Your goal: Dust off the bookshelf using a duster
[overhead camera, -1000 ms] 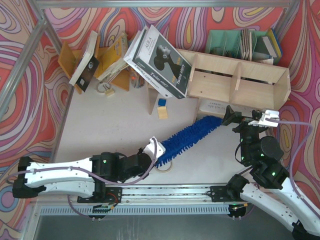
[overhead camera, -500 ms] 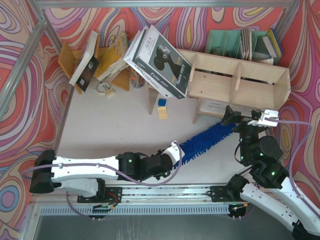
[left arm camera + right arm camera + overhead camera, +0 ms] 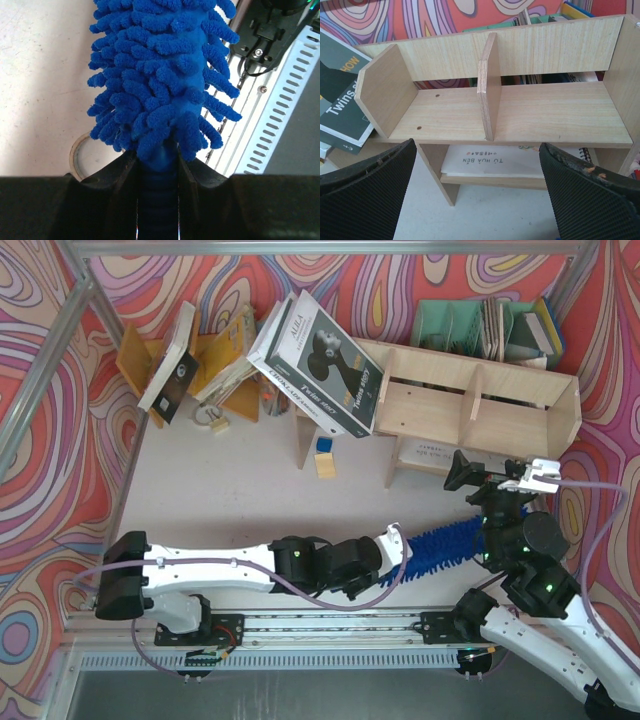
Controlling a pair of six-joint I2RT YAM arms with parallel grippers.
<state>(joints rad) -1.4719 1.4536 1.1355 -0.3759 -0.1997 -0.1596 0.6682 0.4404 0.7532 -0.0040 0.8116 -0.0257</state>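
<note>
Left claw [image 3: 156, 174] clamped on duster [image 3: 445, 538] handle. Right claw [image 3: 477, 197] wide open, empty, facing bookshelf [image 3: 530, 107]. Duster low by front rail [image 3: 280, 100], tip just beside right arm [image 3: 512, 540]. My worry: bristles snag that arm when I lift.

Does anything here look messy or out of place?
Yes. A stack of large books leans tilted at the left end of the bookshelf instead of standing in it. A tape roll lies on the table, partly hidden by the duster.
</note>
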